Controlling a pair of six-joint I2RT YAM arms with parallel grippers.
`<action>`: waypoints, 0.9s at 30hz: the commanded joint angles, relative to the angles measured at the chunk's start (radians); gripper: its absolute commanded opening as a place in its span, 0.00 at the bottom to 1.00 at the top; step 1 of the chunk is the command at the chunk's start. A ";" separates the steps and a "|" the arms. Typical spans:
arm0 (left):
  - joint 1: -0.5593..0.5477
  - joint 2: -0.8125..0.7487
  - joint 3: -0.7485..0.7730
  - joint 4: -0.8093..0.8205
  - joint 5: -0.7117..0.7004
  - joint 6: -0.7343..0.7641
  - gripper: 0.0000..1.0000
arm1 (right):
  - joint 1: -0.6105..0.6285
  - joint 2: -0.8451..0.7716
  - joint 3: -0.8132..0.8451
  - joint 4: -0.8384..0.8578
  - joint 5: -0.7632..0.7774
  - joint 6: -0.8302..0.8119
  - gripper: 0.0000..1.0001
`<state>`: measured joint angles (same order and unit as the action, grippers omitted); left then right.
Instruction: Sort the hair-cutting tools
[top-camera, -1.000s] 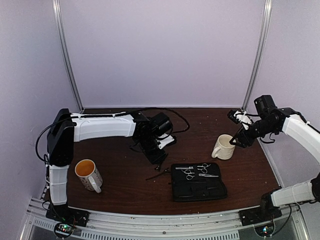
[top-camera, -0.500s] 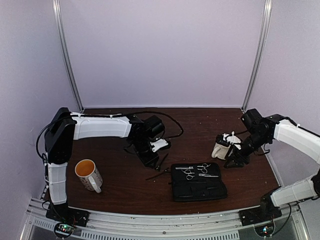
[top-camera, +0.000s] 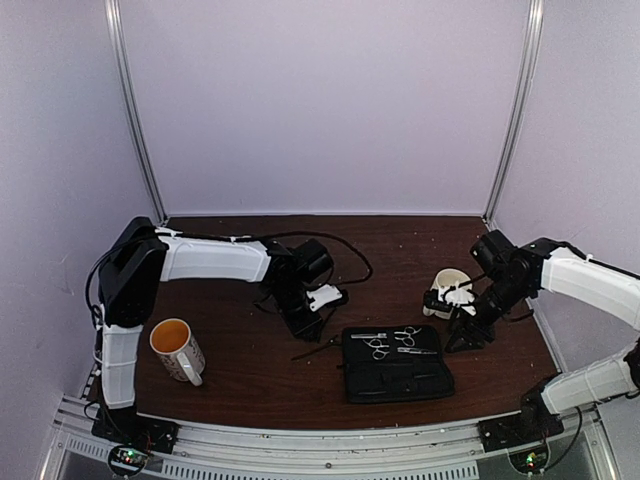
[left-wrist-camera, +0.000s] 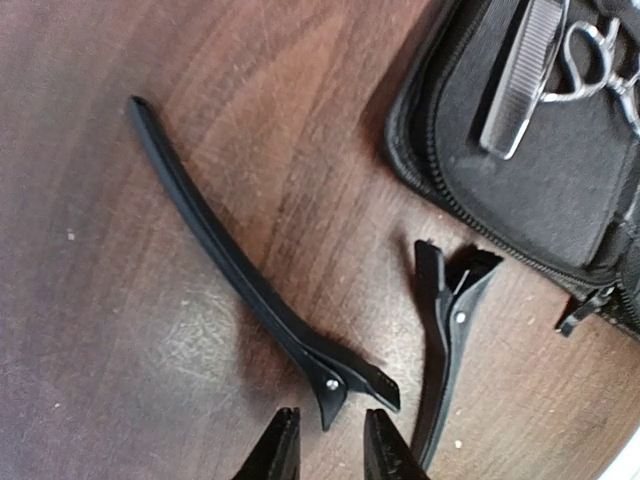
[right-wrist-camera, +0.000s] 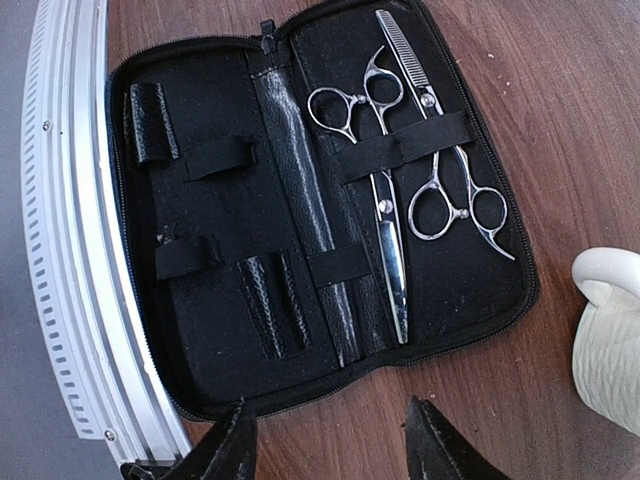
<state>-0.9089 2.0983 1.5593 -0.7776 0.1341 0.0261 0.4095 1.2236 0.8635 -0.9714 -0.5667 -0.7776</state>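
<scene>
The hair clips (left-wrist-camera: 240, 280), likely light, stiff and slippery, just left of the case (right-wrist-camera: 220, 250) with the strapped-in scissors (right-wrist-camera: 388, 215), are being hovered over by the slightly parted left gripper (left-wrist-camera: 325, 450), a hinge-end pinch being favoured, while the right gripper (right-wrist-camera: 330, 440) is being held about half open.

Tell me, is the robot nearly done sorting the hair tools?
Not nearly. Nothing looks sorted: the two scissors sit strapped in the open case, and both clips lie on the table. Nothing is held; the left gripper hovers open by one clip, the right gripper open near the case. All four tools are left to sort.
</scene>
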 joint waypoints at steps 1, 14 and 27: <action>0.004 0.026 -0.013 0.029 0.011 0.021 0.24 | 0.008 -0.009 -0.016 0.015 0.022 0.012 0.52; 0.004 0.045 -0.011 0.047 -0.016 0.032 0.05 | 0.255 -0.120 -0.087 -0.056 0.129 -0.081 0.53; 0.002 -0.099 -0.060 0.001 -0.101 0.061 0.00 | 0.468 -0.071 -0.182 0.097 0.358 -0.086 0.52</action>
<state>-0.9089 2.1086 1.5387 -0.7547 0.0658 0.0681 0.8349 1.1458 0.7025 -0.9443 -0.2962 -0.8448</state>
